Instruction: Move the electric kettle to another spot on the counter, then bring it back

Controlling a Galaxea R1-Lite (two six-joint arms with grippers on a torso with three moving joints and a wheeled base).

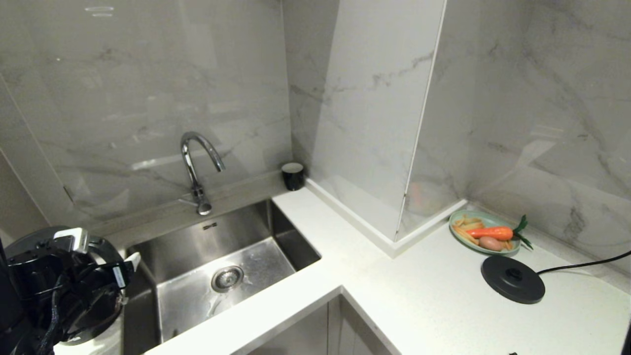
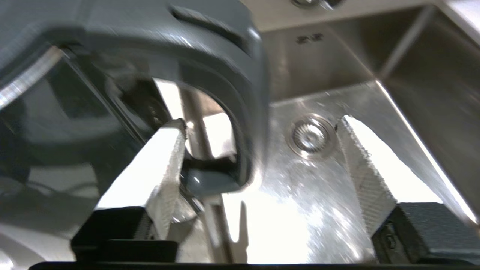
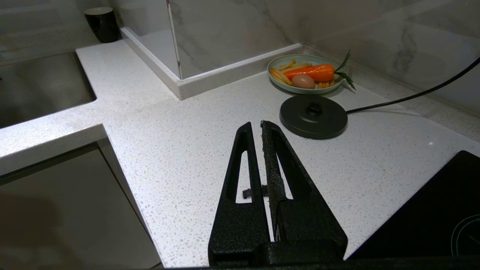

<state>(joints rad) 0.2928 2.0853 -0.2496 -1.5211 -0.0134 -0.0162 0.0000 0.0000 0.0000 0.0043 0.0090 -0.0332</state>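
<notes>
While the left tool (image 2: 258,157) hangs at the far left of the head view, over the strip of counter (image 1: 434,305) beside the steel sink (image 1: 261,266), its two white ribbed fingers (image 2: 168,165) stand well apart. Between them sits the black loop handle (image 2: 240,112) of the electric kettle (image 1: 34,246), nearer to one finger; whether it touches that finger I cannot tell. The kettle's round top and part of its lower body show behind the arm's cabling. Rightward, a chrome tap (image 1: 197,162) curves over the basin, and a small black cup (image 1: 293,175) stands in the corner against the marble wall. Farther right lie a green plate (image 1: 458,231) holding a carrot (image 1: 490,232), an egg and fries, then the empty black kettle base (image 1: 512,279) with its cord. Above the counter near that base, the right tool (image 3: 255,125) has its black fingers pressed together, holding nothing.
</notes>
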